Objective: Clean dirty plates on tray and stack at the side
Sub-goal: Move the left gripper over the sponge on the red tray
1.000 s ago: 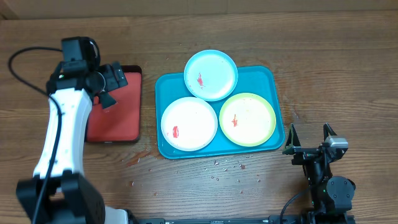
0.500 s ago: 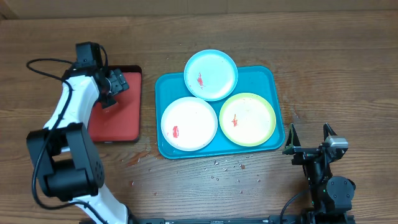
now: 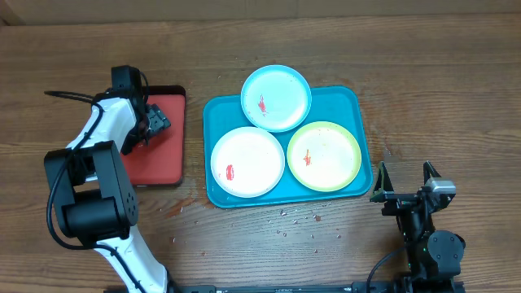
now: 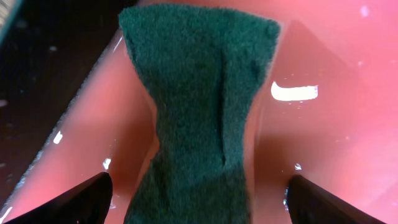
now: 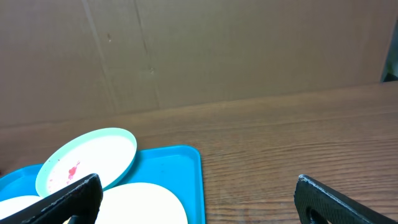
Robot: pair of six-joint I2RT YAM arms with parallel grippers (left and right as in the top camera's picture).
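The turquoise tray (image 3: 350, 102) holds three plates with red smears: light blue (image 3: 276, 98) at the back, resting over the rim, white (image 3: 247, 161) front left, yellow-green (image 3: 324, 155) front right. My left gripper (image 3: 155, 122) is low over the red tray (image 3: 155, 163). In the left wrist view it (image 4: 199, 205) is open, with one finger on each side of a dark green scouring pad (image 4: 199, 106) lying on the red surface. My right gripper (image 3: 403, 181) is open and empty, right of the turquoise tray's front corner. The right wrist view shows that gripper (image 5: 199, 202), the light blue plate (image 5: 87, 158) and the tray (image 5: 180, 162).
Small crumbs (image 3: 297, 218) lie on the wooden table (image 3: 456, 98) in front of the turquoise tray. A brown cardboard wall (image 5: 249, 50) stands behind the table. A black cable (image 3: 69, 95) runs to the left arm.
My left arm has swung in and its gripper has dropped lower over the red tray, towards the front. The plates, the turquoise tray and the right arm have not moved.
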